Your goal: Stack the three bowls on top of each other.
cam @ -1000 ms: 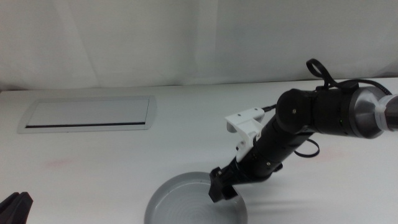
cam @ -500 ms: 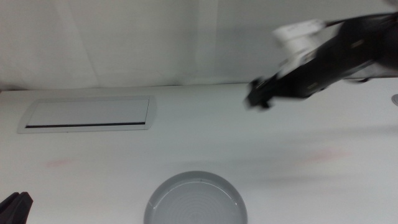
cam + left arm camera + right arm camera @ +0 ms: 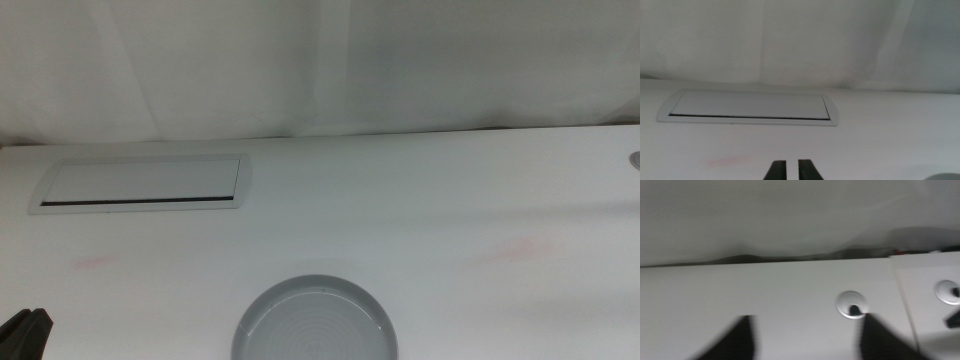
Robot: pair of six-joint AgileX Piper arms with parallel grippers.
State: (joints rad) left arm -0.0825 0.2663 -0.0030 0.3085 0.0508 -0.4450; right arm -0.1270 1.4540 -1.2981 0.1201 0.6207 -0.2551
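the left end effector (image 3: 789, 170) is waiting low at the near left corner of the bench (image 3: 400, 220), showing in the middle view only as a dark tip at the bottom edge. in its own wrist view its two dark jaws are standing close together with just a thin strip of bench between them, nothing gripped, so it is sitting nearly clenched on air. ahead of it, well apart, a flat white panel (image 3: 747, 106) with a dark slot along its near edge is lying flush in the bench. off to its right, near the front edge of the bench, the grey bowl (image 3: 316, 323) with concentric rings is sitting upright, its near part cut off by the picture's edge. only this one bowl is showing in the middle view.

the right end effector (image 3: 805, 340) is out of the middle view. in its wrist view the jaws are spread wide, released and holding nothing, blurred. beyond it, between the jaws, a small round grommet hole (image 3: 851, 305) is sitting in the bench, with a second one (image 3: 947, 291) further to the side.
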